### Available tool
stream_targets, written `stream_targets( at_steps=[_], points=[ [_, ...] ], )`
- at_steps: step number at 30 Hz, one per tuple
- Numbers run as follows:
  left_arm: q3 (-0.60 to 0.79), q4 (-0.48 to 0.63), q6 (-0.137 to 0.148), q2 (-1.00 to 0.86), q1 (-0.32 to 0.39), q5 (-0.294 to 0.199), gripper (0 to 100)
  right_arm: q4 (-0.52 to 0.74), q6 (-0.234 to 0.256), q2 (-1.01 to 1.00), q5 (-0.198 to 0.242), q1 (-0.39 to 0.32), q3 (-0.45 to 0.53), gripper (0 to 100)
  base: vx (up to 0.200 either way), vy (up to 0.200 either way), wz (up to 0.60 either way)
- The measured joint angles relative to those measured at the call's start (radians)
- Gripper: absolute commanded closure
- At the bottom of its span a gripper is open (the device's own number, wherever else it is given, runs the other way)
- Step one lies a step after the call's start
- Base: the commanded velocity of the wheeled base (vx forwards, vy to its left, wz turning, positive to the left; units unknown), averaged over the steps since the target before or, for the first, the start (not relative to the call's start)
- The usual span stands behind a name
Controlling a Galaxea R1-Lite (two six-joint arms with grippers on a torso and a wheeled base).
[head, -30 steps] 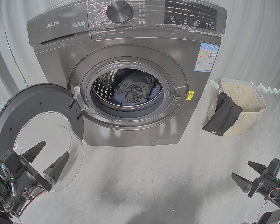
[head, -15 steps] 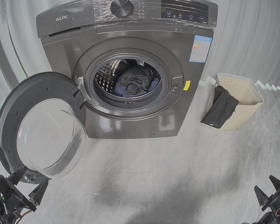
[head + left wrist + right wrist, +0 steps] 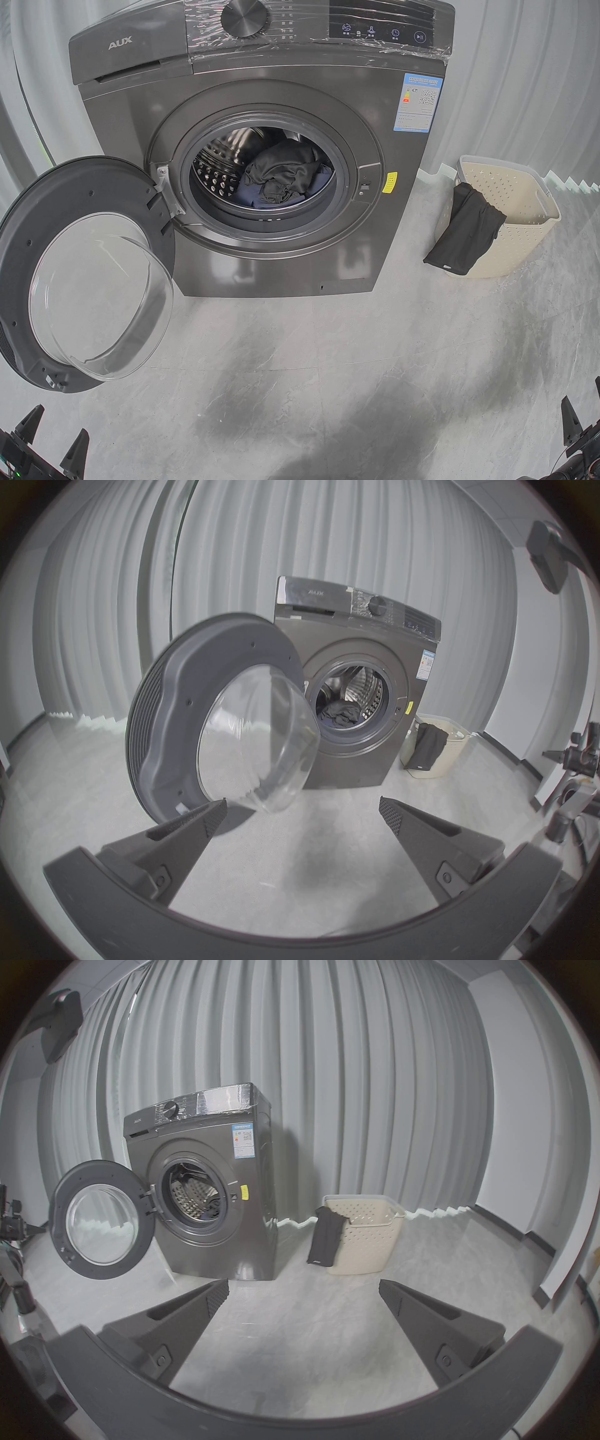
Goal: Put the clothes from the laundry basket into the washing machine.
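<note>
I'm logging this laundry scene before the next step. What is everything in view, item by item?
washing machine: one, dark grey, centre, before the curtain
door: one, grey with clear glass, swung open to the robot's left
clothes: a heap, dark grey over blue, inside the drum
laundry basket: one, cream, on the floor right of the machine
black garment: one, draped over the basket's rim
curtain: one, pale grey, behind
floor: grey, marbled
left gripper: one, dark grey, open, low left
right gripper: one, dark grey, open, low right
</note>
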Motion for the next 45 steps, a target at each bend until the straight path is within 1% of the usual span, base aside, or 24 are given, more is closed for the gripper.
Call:
stream_targets(
  at_steps=[1,3,5,6,8,10,11,13,14,16,19,43,45],
  points=[
    [0.0,0.003,0.016,-0.023,0.013,0.006,0,0.001,-0.01,-0.007,-0.006,-0.005,0.0,0,0.0,0.0,0.0],
    [0.0,0.006,0.041,-0.05,0.024,0.04,0,0.004,-0.014,-0.015,-0.013,-0.01,0.0,0,0.0,0.0,0.0],
    [0.0,0.016,0.052,-0.071,0.03,0.081,0,0.009,-0.002,-0.021,-0.016,-0.015,0.0,0,0.0,0.0,0.0],
    [0.0,0.021,0.059,-0.08,0.032,0.089,0,0.016,0.009,-0.023,-0.011,-0.016,0.0,0,0.0,0.0,0.0],
    [0.0,0.025,0.071,-0.09,0.033,0.082,0,0.032,0.01,-0.026,0.021,-0.018,0.0,0,0.0,0.0,0.0],
    [0.0,0.029,0.082,-0.098,0.033,0.067,0,0.053,0.003,-0.029,0.077,-0.02,0.0,0,0.0,0.0,0.0],
    [0.0,0.03,0.086,-0.101,0.033,0.061,0,0.056,0.0,-0.029,0.093,-0.02,0.0,0,0.0,0.0,0.0],
    [0.0,0.032,0.093,-0.105,0.033,0.049,0,0.069,-0.008,-0.031,0.108,-0.021,0.0,0,0.0,0.0,0.0],
    [0.0,0.034,0.096,-0.107,0.033,0.043,0,0.074,-0.013,-0.031,0.104,-0.021,0.0,0,0.0,0.0,0.0],
    [0.0,0.036,0.097,-0.109,0.033,0.037,0,0.079,-0.015,-0.032,0.099,-0.023,0.0,0,0.0,0.0,0.0],
    [0.0,0.035,0.099,-0.112,0.033,0.036,0,0.079,-0.006,-0.032,0.086,-0.023,0.0,0,0.0,-0.2,0.0],
    [0.0,0.035,0.092,-0.113,0.032,0.037,0,0.078,-0.006,-0.032,0.087,-0.021,0.0,0,0.0,-0.2,0.0],
    [0.0,0.035,0.091,-0.113,0.032,0.039,0,0.079,-0.006,-0.031,0.087,-0.022,0.0,0,0.0,0.0,0.0]
  ],
)
